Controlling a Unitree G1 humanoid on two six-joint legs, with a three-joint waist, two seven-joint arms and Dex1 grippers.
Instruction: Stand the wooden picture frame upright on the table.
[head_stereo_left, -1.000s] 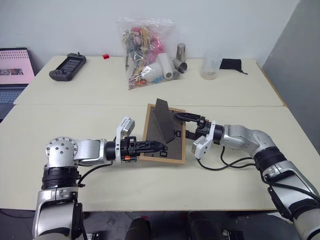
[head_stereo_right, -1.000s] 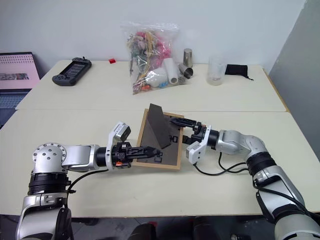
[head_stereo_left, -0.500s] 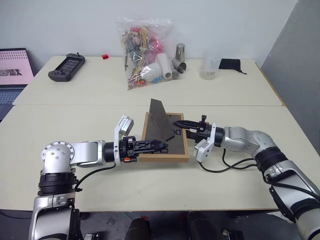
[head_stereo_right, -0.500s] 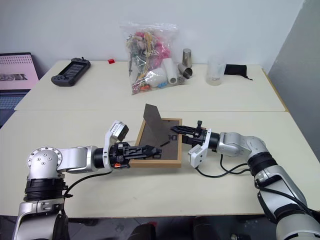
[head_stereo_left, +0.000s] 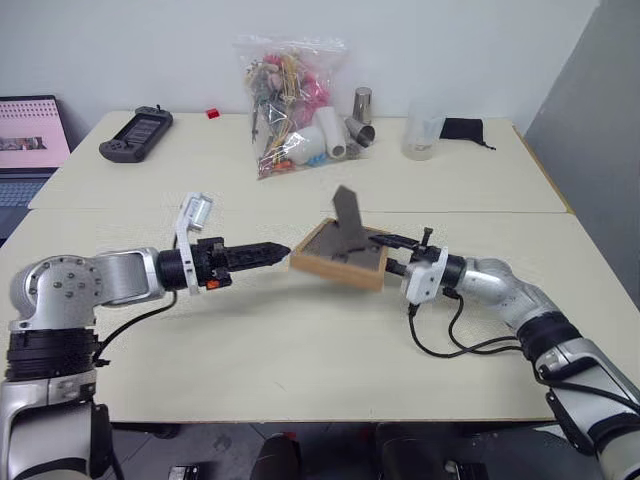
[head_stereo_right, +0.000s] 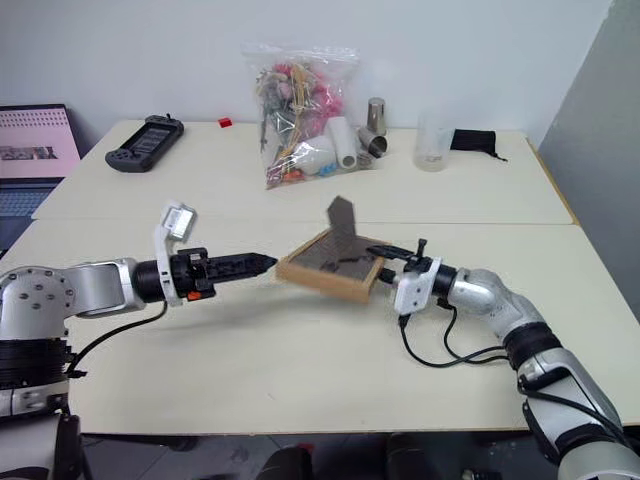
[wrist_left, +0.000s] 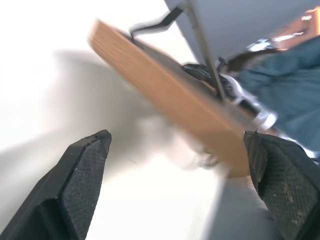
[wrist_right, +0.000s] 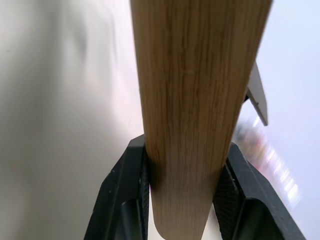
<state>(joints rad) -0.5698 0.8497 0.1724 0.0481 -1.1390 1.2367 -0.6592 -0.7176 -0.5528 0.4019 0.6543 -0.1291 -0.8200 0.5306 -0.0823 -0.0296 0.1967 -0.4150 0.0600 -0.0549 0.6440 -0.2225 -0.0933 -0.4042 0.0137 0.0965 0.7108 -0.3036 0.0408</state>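
Wooden picture frame (head_stereo_left: 340, 255): light oak-toned rim with visible grain; back panel and stand flap dark grey-brown. Table (head_stereo_left: 300, 350): plain pale cream. Left gripper (head_stereo_left: 272, 254) and right gripper (head_stereo_left: 392, 241): black fingers on silver-grey arms. Bag (head_stereo_left: 290, 105): clear plastic, multicoloured contents. Handheld console (head_stereo_left: 136, 133): black.

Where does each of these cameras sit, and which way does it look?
Eye views: on the head, looking forward and down over the table; both arms show, right hand shut on the frame.
Left wrist view: on the left arm, looking along its open hand at the frame's wooden edge.
Right wrist view: on the right arm, its fingers clamping the frame.
Shared: all views show the frame.
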